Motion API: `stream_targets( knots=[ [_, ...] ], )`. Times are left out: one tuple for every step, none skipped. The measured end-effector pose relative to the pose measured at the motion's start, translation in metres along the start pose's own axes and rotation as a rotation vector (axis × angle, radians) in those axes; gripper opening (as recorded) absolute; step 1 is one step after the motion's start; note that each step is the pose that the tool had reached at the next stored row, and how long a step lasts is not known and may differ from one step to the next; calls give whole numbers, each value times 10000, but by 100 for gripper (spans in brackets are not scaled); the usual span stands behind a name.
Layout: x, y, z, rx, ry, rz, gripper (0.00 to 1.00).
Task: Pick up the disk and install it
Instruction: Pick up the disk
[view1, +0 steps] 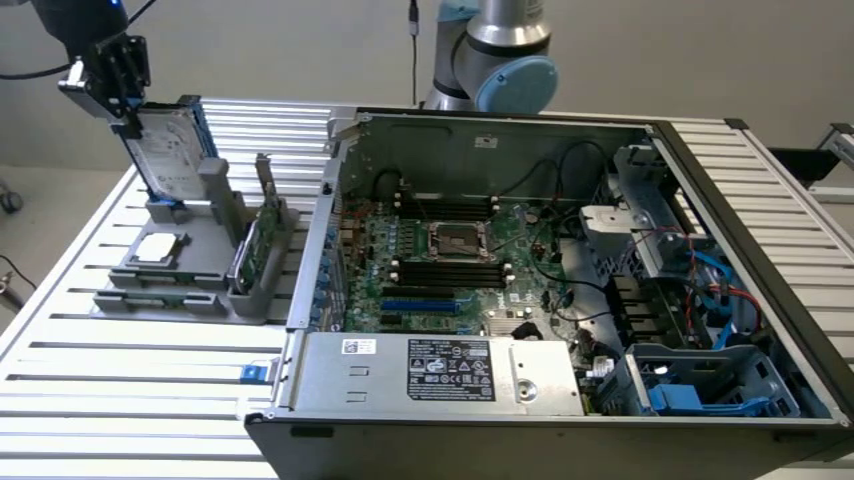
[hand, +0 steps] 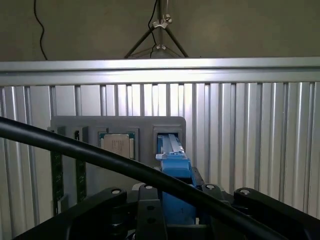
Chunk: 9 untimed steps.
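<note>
upright disk (view1: 170, 152), top edge clamped in pincer (view1: 127, 112)

Gripper (view1: 130, 118) above the holder (view1: 200, 285) runs off the top edge, its arm cut away. The foot of the disk (view1: 167, 150) sinks into the holder's slot, out of sight. At the wrist, a black cable (hand: 100, 158) crosses the holder and clips the chip (hand: 118, 145). The print on the sticker (view1: 447, 368) beside the holder is too small to read.
</note>
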<state>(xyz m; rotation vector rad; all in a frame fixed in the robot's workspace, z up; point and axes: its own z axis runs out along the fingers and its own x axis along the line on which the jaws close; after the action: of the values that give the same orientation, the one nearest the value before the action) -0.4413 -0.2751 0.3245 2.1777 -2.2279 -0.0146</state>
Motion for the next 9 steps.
stream_targets(
  knots=[
    [1,1,-40,0,1,0,33],
    [1,2,-83,1,0,0,33],
    [2,3,-125,-1,1,0,33],
    [2,4,-166,0,0,0,33],
    [2,5,-206,1,0,0,33],
    [3,6,-246,0,0,0,33],
    [3,7,-283,1,0,0,33],
    [4,8,-317,1,0,0,33],
    [4,9,-345,0,0,0,33]
  ],
)
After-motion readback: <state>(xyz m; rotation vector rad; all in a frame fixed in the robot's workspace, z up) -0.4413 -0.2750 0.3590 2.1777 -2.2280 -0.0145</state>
